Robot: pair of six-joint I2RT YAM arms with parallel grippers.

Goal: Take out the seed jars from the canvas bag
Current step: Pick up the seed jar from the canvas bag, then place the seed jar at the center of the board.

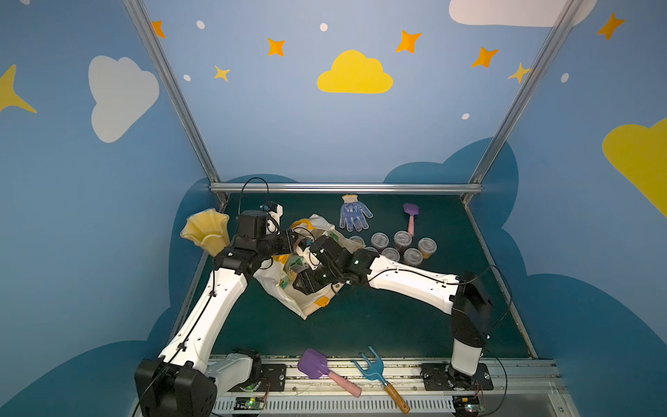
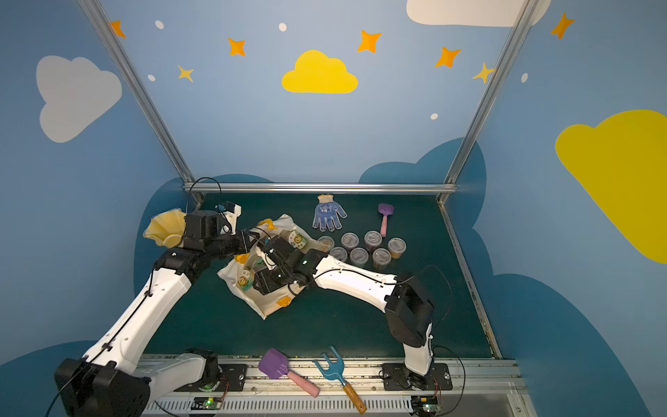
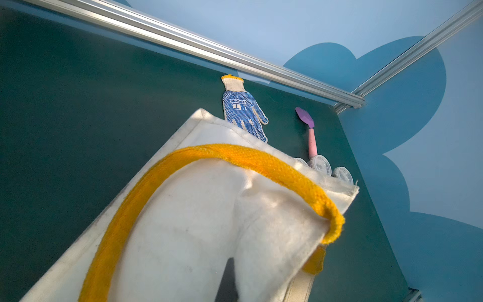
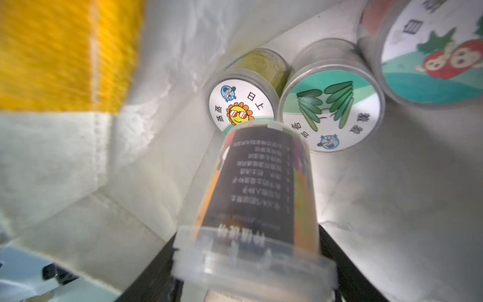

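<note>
Seed cup (image 4: 261, 188) held between right jaws — inside canvas bag (image 4: 392, 209).

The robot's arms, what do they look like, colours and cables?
Both the left arm and right arm have white shells on the long links and black boxy joints. Thin black cables run along them; small lights glow on joints.

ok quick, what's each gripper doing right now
left gripper: closed, pinching the canvas bag at its rim.
right gripper: closed on a small seed jar inside the bag.
</note>
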